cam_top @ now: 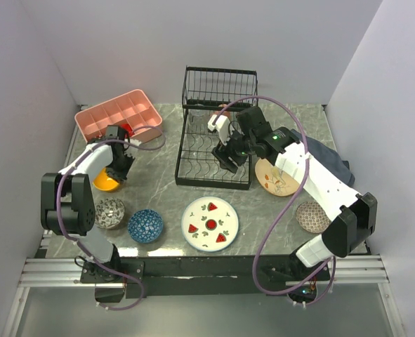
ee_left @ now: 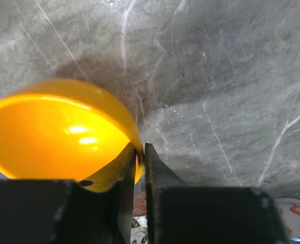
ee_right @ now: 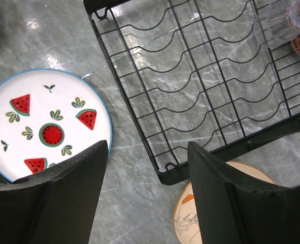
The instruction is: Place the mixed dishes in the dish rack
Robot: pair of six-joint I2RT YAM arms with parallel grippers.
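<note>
**A:** Grey marble desk (cam_top: 166, 201), white walls round it. The rack (cam_top: 212, 184) lies well to the right of the left hand (ee_left: 141, 152) and directly under the right hand (ee_right: 147, 147).

**B:** And the orange bowl (ee_left: 53, 137)?

**A:** Right at the left hand. The fingers (ee_left: 160, 173) are pinched together on its rim, one inside and one outside. I can't tell whether it sits flat or is tipped.

**B:** How will it handle?

**A:** Light, stiff and glossy, I'd judge, so slippery. A thin pinch could let it swing or slide. The rim is the only hold, and a deeper bite would be safer.

**B:** And the arm poses?

**A:** The left arm is folded, elbow high near its base, with the wrist bent steeply down onto the bowl. The right arm reaches long. Its hand is spread apart and empty over the rack's near edge.
</note>
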